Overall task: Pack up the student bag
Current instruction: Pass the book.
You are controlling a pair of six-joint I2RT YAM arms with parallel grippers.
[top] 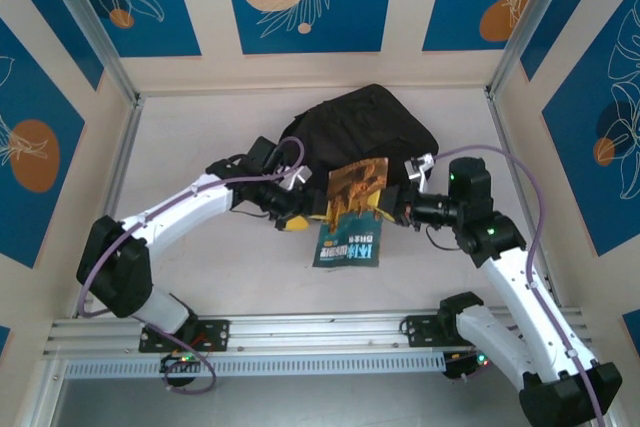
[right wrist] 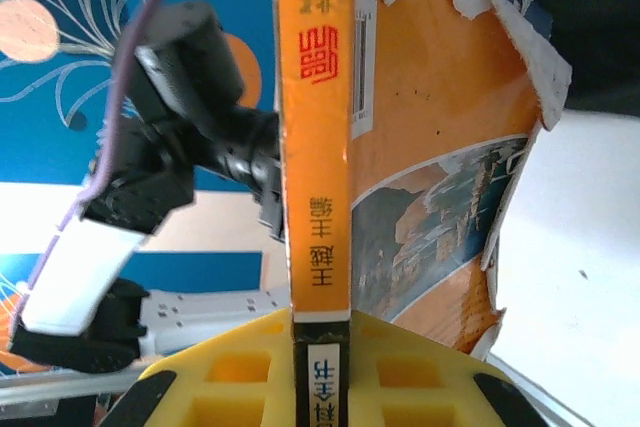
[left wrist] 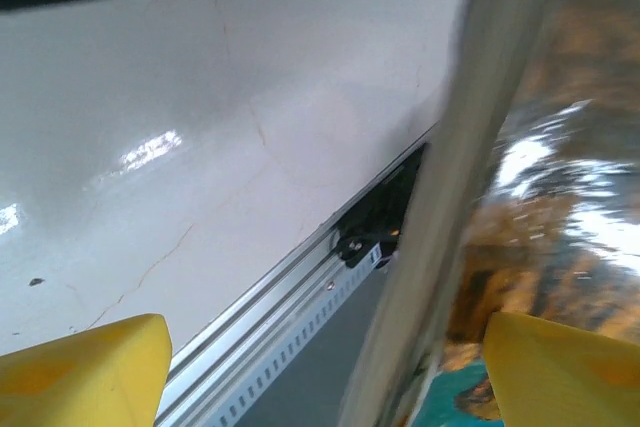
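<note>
Packing is judged unfinished: orange book [right wrist: 400, 147] is clamped in right gripper [right wrist: 320, 347] near student bag [top: 360, 127], teal lower part of its cover is seen unpacked, and left gripper [left wrist: 320, 377] is held wide apart.

The bag [top: 360, 127] is lying at the upper middle of the top view, on the far part of the table [top: 200, 267]. Just below it in the frame, the held book [top: 357, 185] is overlapping the bag's near edge. The left gripper [top: 303, 213] is sitting at its left with jaws spread, and the right gripper [top: 390, 209] at its right is pinching its spine. Lower still, the held book's teal lower part is hanging between the two arms.
</note>
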